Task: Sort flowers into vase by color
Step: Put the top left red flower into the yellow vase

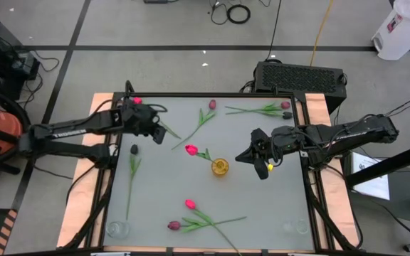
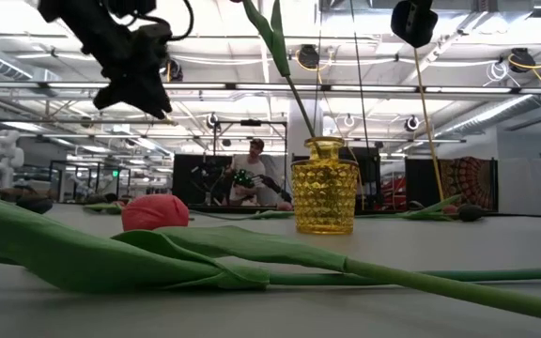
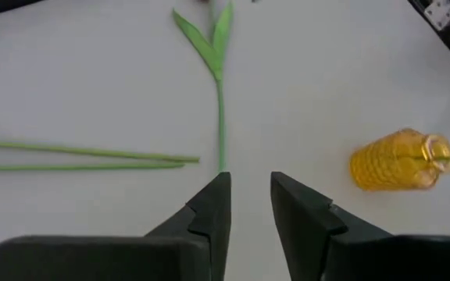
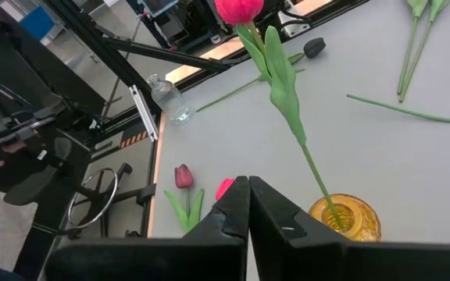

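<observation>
The right hand (image 4: 248,204) has its two dark fingers pressed together, empty. Just beyond them a yellow vase (image 4: 348,217) stands on the surface (image 4: 381,148), a pink tulip (image 4: 276,70) leaning out of it. A clear glass bottle (image 4: 170,101) stands at the surface's edge. A maroon tulip (image 4: 183,178) lies near that edge.

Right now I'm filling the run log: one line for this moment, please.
yellow vase: one pink tulip in | left claw: open, empty, over table | right claw: shut, empty, beside vase | other tulips on table
</observation>
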You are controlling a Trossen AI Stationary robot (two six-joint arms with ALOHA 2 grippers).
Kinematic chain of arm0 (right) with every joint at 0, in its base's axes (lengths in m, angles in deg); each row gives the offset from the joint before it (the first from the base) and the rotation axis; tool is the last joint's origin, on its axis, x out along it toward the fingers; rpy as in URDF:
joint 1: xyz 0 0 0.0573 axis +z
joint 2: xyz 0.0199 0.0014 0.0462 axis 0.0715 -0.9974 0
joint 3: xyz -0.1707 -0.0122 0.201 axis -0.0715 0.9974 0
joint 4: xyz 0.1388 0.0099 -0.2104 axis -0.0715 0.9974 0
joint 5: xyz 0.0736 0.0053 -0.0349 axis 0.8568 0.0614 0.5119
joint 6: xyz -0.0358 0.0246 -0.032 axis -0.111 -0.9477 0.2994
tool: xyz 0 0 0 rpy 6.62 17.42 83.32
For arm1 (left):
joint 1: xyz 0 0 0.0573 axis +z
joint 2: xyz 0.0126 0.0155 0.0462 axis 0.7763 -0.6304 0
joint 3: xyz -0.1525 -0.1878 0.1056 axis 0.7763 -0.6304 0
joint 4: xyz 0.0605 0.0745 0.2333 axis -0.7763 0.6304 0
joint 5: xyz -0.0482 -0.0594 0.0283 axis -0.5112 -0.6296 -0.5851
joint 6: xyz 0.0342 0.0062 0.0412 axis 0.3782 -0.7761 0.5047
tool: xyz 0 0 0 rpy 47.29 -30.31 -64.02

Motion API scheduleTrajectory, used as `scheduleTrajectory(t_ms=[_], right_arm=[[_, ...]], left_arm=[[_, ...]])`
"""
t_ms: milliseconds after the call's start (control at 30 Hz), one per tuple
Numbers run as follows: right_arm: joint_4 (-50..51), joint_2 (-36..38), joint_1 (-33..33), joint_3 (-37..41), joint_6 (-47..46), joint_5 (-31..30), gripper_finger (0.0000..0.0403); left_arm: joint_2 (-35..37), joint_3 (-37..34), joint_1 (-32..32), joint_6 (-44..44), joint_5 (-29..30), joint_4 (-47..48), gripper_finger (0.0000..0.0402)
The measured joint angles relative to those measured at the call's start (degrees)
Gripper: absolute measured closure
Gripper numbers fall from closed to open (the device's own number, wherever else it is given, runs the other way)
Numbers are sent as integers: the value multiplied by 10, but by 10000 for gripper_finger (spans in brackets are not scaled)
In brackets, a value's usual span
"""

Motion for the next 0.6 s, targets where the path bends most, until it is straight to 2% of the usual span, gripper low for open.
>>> scheduleTrajectory(t_ms=[300,600], right_arm=[[0,0,0,0,-3,0,403],[0,0,0,0,-4,0,403]], left_arm=[[-52,0,109,35,-97,-40,301],[-157,0,124,48,-144,-36,301]])
